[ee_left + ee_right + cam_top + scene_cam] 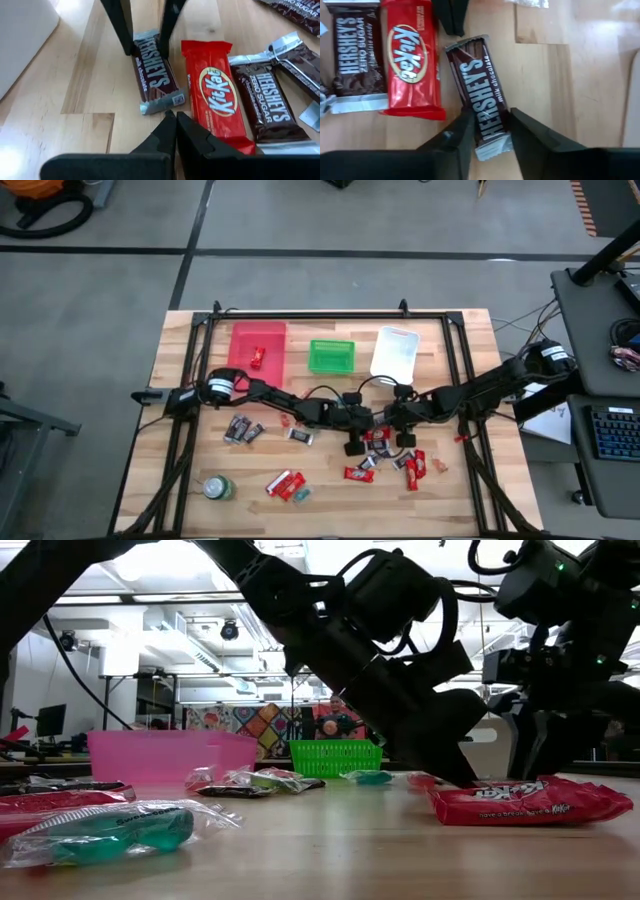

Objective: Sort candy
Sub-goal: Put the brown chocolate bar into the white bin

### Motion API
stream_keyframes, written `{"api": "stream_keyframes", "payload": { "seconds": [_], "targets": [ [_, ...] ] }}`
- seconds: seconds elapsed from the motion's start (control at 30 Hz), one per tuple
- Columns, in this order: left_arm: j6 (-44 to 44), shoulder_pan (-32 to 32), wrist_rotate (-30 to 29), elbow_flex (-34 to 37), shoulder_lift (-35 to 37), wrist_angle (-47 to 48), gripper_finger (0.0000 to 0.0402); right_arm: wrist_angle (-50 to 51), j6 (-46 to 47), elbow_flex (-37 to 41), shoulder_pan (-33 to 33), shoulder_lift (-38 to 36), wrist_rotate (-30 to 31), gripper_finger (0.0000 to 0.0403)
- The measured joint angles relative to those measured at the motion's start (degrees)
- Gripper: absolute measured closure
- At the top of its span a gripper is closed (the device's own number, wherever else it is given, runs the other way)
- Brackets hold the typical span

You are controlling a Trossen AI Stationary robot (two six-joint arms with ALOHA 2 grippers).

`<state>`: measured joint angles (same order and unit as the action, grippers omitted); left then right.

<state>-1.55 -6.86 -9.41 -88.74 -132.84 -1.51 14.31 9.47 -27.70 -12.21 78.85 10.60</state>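
Dark right tool (487, 131) low over the wooden worktop (190, 380), fingers (459, 137) set either side of the near end of a brown Hershey's milk chocolate bar (482, 97) and closing round it; bar flat on the wood, whether yet pinched not clear. Just beside it, a red KitKat bar (412, 60), then a Hershey's Zero Sugar bar (355, 55), all three lying side by side. Facing from the bar's far end, left tool (174, 129) with fingers pressed together, empty, tip just short of the same bar's silver end. Both tools meeting at mid-worktop, near the front, seen from above: left tool, right tool. Around them, a scatter of red wrapped candy (412, 468); further left, dark wrapped pieces (240, 430) and more red ones (285, 483) near a round green can (217, 487). Along the back edge, well apart from the tools: pink bin (258, 345) holding one red piece, green basket (332, 355), white tray (395, 352).
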Motion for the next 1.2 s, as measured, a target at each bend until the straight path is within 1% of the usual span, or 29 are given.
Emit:
{"api": "stream_keyframes", "payload": {
  "seconds": [0.17,0.23,0.37,0.57,0.67,0.9,1.0,1.1,1.2],
  "targets": [
    [0.0,-0.1,0.0,0.1,1.3,2.7,0.0402,-0.1,0.2,0.0,0.0,-0.2,-0.7,0.0376],
    [0.0,-0.2,0.0,0.2,2.2,4.2,0.0402,-0.2,0.3,0.0,0.0,-0.5,-0.8,0.0389],
    [0.0,-0.5,0.0,0.2,4.2,5.7,0.0402,-0.5,1.5,0.0,0.0,-1.9,-0.8,0.0393],
    [0.4,-1.4,0.0,0.8,7.2,7.1,0.0402,-0.5,3.3,0.2,0.0,-6.9,-0.4,0.0394],
    [2.1,-1.9,0.0,1.3,9.2,6.9,0.0402,-0.9,3.9,0.3,0.0,-9.6,-0.1,0.0395],
    [4.1,-2.2,0.0,2.4,12.1,7.0,0.0402,-1.0,9.0,0.7,-0.6,-14.0,-0.1,0.0395],
    [4.7,-2.2,0.0,2.4,12.4,6.8,0.0402,-1.0,14.5,0.7,-1.2,-15.2,-0.4,0.0395],
    [5.3,-2.2,0.0,2.4,11.7,5.5,0.0402,0.8,25.8,0.7,-1.1,-16.4,-2.1,0.0395],
    [4.5,-2.2,0.0,2.4,9.4,0.2,0.0402,3.3,36.9,0.7,-1.2,-17.9,-4.6,0.0394]
  ]
}}
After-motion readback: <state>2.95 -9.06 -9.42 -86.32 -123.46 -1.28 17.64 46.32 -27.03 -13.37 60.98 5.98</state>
